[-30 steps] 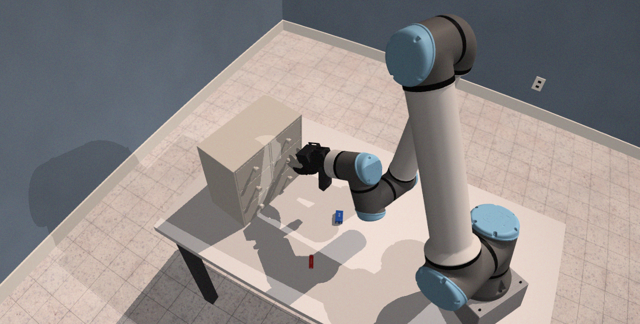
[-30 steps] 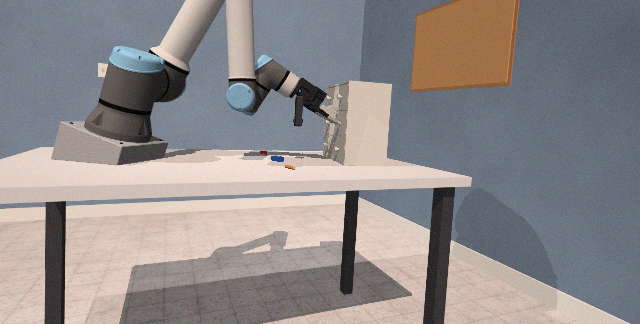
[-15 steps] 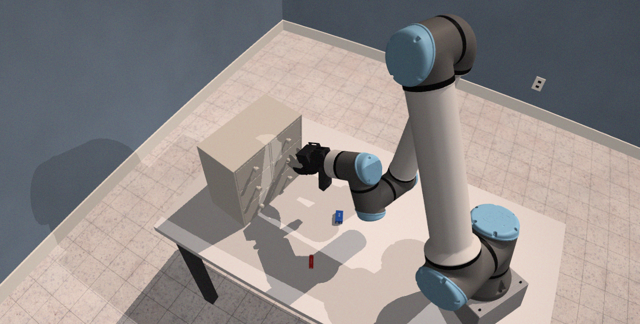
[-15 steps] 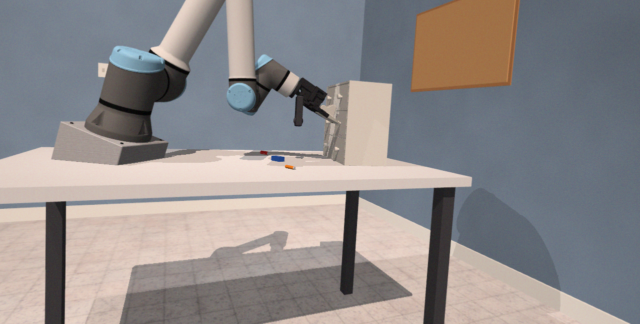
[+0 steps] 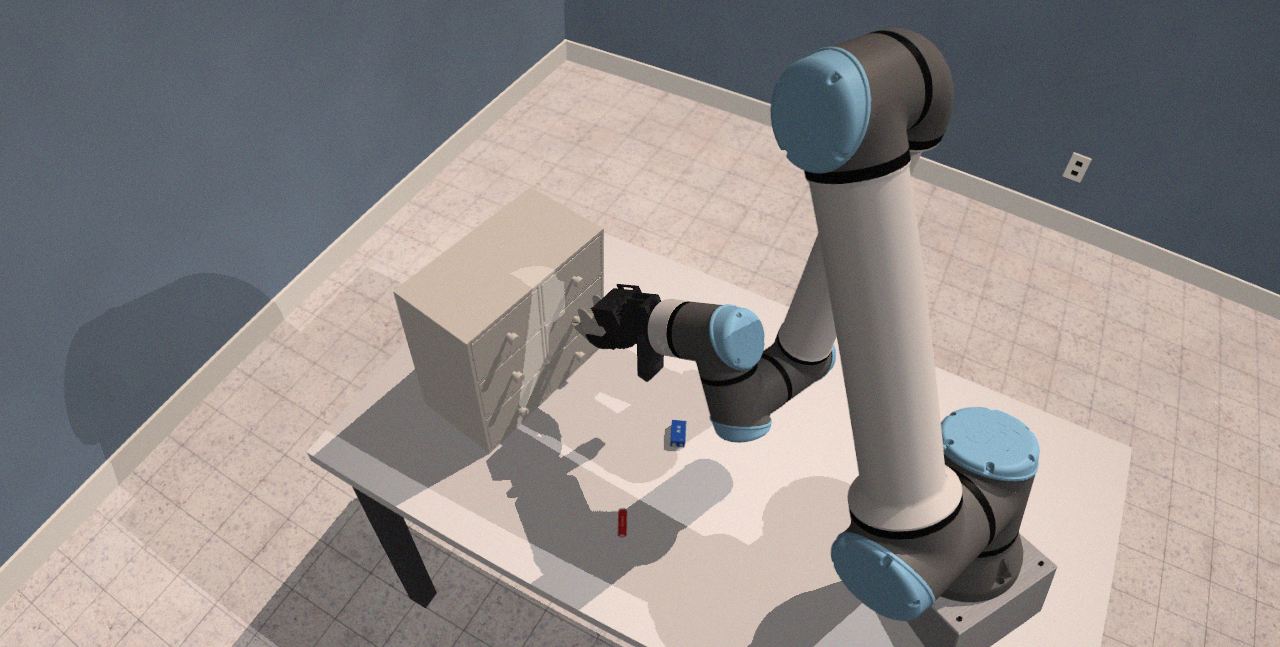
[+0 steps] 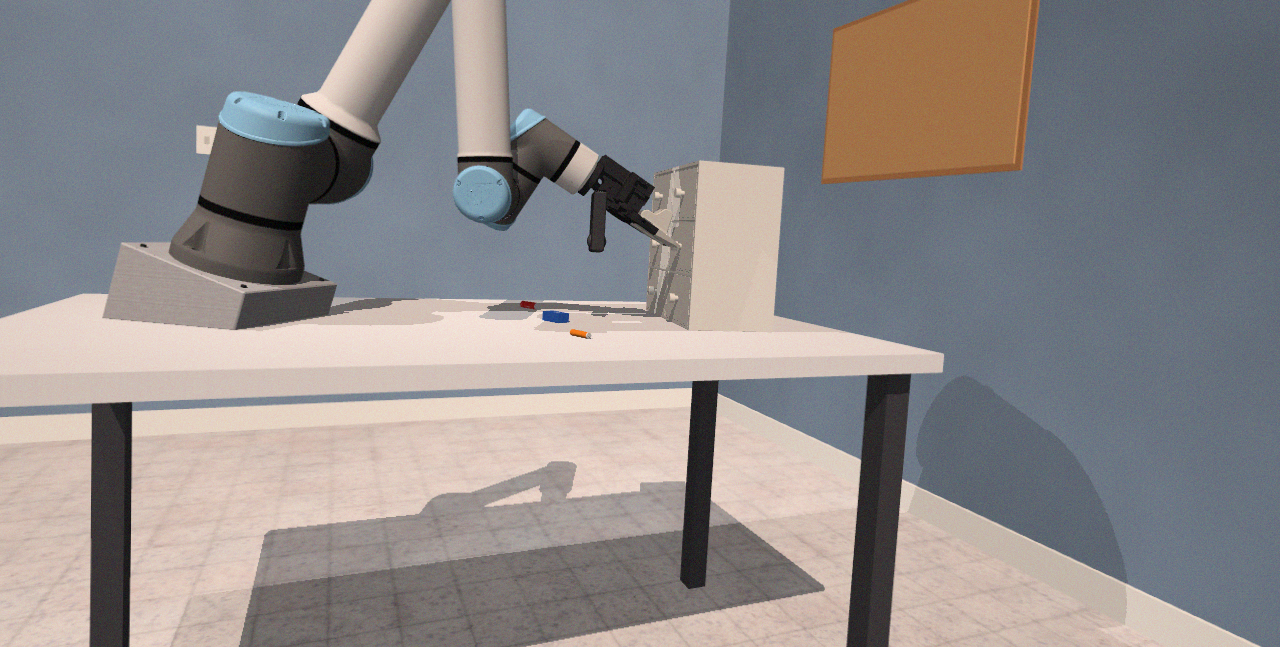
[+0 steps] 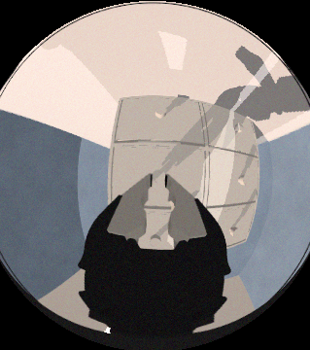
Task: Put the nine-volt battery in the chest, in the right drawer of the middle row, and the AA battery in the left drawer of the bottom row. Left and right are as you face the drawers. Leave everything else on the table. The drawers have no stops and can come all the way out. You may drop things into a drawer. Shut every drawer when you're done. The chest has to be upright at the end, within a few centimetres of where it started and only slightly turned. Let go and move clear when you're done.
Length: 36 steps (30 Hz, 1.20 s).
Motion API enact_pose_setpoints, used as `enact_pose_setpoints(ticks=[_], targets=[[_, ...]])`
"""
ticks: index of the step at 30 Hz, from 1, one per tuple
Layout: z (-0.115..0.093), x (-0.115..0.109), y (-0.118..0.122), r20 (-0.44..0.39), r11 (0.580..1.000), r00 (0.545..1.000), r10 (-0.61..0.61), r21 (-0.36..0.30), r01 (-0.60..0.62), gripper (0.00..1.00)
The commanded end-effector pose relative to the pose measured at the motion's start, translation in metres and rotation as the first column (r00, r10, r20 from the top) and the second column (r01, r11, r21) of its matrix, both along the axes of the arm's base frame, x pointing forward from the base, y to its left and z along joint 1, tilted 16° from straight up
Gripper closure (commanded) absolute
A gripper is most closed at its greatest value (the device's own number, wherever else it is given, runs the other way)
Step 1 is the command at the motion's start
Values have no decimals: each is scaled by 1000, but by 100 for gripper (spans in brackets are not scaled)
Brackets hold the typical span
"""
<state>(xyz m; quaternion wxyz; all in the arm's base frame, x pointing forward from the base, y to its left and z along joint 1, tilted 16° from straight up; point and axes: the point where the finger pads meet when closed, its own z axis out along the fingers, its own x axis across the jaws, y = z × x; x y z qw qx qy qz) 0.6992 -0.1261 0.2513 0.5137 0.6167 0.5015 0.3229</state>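
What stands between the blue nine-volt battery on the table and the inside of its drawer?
The closed drawer front: the gripper is shut on a drawer knob of the chest, with no drawer visibly pulled out. The nine-volt battery lies on the table.

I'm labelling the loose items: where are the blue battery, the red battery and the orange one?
blue nine-volt battery (image 5: 676, 432), top view, its upper face
red battery (image 5: 622, 522), top view, mid-body
orange battery (image 6: 580, 334), exterior view, mid-body

The arm (image 5: 881, 347) has cream-white tubular links, dark grey joint housings with black seam rings and light-blue round caps. Its grey wedge-shaped base (image 6: 143, 285) shows small screw holes. The gripper (image 5: 592, 327) is black with pale grey fingers.
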Motion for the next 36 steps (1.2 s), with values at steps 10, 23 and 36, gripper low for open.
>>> enact_pose_setpoints(ticks=[10, 23, 36], targets=[[0, -1, 0, 1, 1000, 1000, 0, 0, 0, 93], [0, -3, 1, 1, 1000, 1000, 0, 0, 0, 93], [-2, -8, 2, 1, 1000, 1000, 0, 0, 0, 93]])
